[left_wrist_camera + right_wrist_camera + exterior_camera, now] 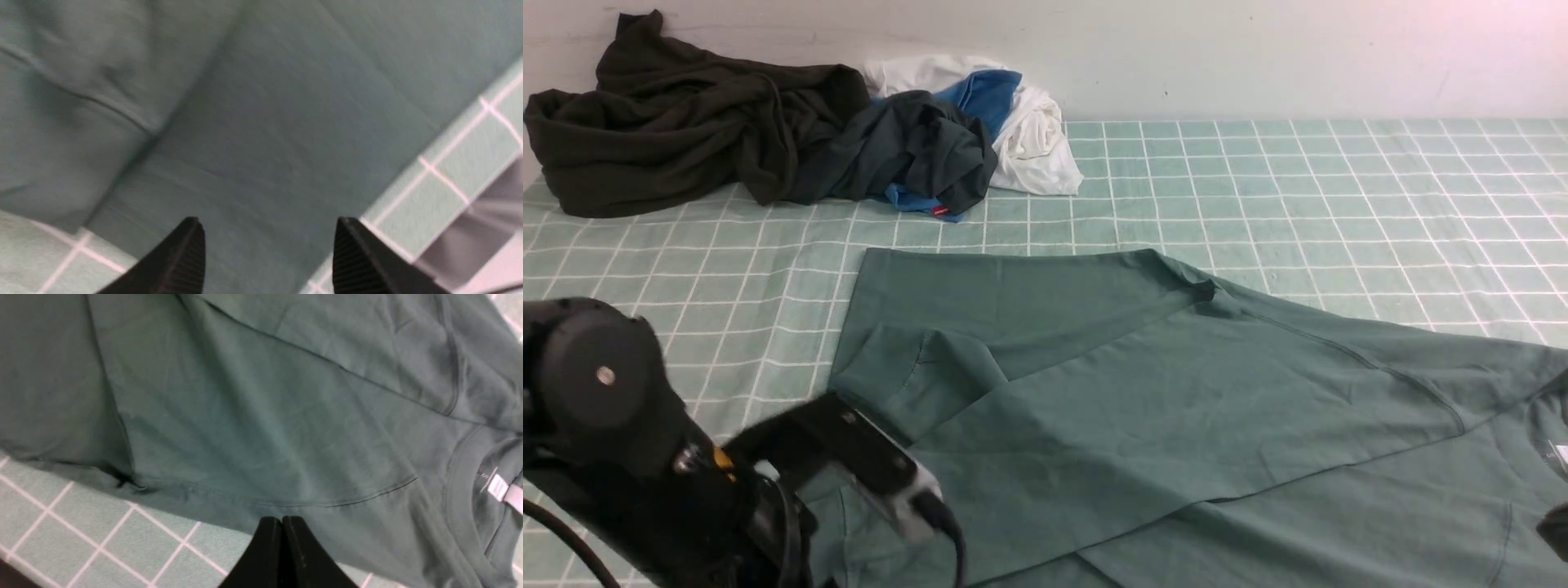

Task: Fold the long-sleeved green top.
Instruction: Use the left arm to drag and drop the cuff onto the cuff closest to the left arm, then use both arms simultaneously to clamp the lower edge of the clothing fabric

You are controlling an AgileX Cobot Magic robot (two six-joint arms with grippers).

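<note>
The green long-sleeved top [1143, 392] lies spread on the checked table, with one side and a sleeve folded over its body. Its neck with a white label [496, 488] is at the right. My left gripper [267, 228] is open and empty, hovering over the top's [261, 122] left edge; in the front view only its arm [645, 441] shows, at the lower left. My right gripper [282, 520] is shut with nothing in it, its tips over the near edge of the top [261, 416]. A dark bit of the right arm [1556, 527] shows at the front view's right edge.
At the back left lie a very dark olive-black garment [678, 122], a charcoal-and-blue garment [923, 151] and a white one [1033, 135], against the wall. The checked green tablecloth [1339, 188] shows bare at the back right.
</note>
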